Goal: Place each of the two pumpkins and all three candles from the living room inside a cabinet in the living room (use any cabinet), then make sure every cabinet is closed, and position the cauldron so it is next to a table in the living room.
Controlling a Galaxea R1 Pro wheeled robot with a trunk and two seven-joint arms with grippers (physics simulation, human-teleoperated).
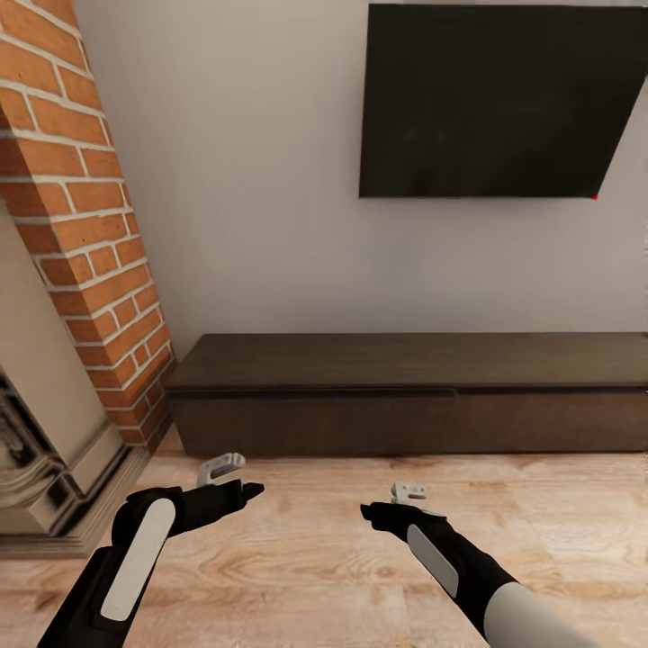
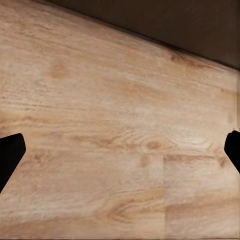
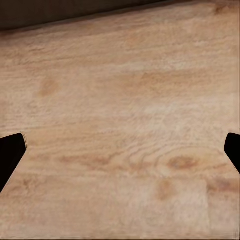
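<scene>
The closed cabinet (image 1: 405, 396) stands under the television (image 1: 499, 99), beside the brick chimney (image 1: 85, 216).

A pale grey wall (image 1: 252, 162) carries a flat black rectangular television (image 1: 495, 99). Below it a long, low, dark-brown wood console (image 1: 405, 396) stands on light wood plank floor (image 1: 315, 549). A red brick chimney (image 1: 81, 198) rises beside a stone-coloured fireplace surround (image 1: 45, 432).

A black wall television (image 1: 504, 99) hangs on the pale wall (image 1: 252, 180). Left of the television rises a red brick chimney (image 1: 81, 216), with a stone-coloured fireplace surround (image 1: 45, 423) at its foot on the light wood plank floor (image 1: 306, 558).
</scene>
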